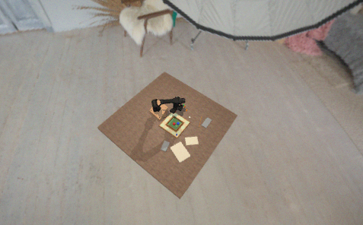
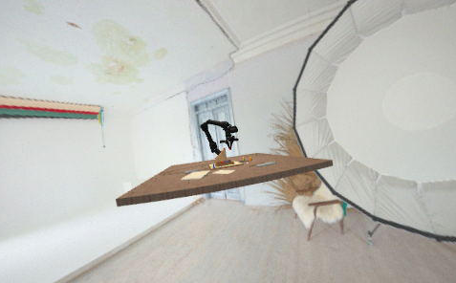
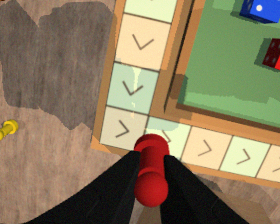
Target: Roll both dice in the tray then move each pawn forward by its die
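Pale floorboards are surrounding the brown bench (image 1: 144,127) (image 2: 225,182), which is carrying the board (image 1: 164,129) (image 2: 212,167) (image 3: 97,137), the landmark here. No brand or lettering is readable; the board's squares are showing printed arrowheads, and pips are marking the dice. Inside the board, the green-floored tray (image 1: 175,119) (image 3: 226,75) is holding both dice: the red die (image 1: 173,124) (image 3: 278,55) and, near it, the blue die (image 1: 178,123) (image 3: 263,10). The tool (image 1: 176,109) (image 2: 229,146) (image 3: 151,161) is nearly closed, its fingers gripping the red pawn (image 2: 229,148) (image 3: 151,190), and is hovering above the bench; in the wrist view the pawn is overlapping the board's corner region. The blue pawn (image 1: 176,134) is standing at the board's corner well apart from the tool. Beside the board, a yellow pawn (image 3: 5,130) is standing on the bench. Two cream sheets (image 1: 180,151) (image 1: 192,141) (image 2: 195,175) (image 2: 224,171) are lying near the board, and two gray rectangles (image 1: 165,146) (image 1: 206,122) are resting on different sides of it.
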Action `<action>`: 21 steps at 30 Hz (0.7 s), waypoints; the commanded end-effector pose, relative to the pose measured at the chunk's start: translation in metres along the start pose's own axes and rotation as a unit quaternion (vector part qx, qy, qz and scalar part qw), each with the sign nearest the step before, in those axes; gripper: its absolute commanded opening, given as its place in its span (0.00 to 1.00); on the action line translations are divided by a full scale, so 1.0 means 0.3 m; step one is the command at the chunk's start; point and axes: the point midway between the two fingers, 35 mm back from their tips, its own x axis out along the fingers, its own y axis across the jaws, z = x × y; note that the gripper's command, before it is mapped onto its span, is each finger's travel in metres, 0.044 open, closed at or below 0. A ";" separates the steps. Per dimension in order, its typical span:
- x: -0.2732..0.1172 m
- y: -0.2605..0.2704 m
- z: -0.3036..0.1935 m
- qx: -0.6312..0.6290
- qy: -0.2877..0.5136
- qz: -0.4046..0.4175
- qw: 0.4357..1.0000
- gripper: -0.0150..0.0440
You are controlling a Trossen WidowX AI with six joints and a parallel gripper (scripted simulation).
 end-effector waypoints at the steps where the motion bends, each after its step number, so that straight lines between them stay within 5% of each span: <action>1: 0.007 -0.068 0.011 0.000 -0.004 0.005 1.000 0.25; 21: 0.096 -0.402 -0.035 -0.003 -0.011 0.014 1.000 0.25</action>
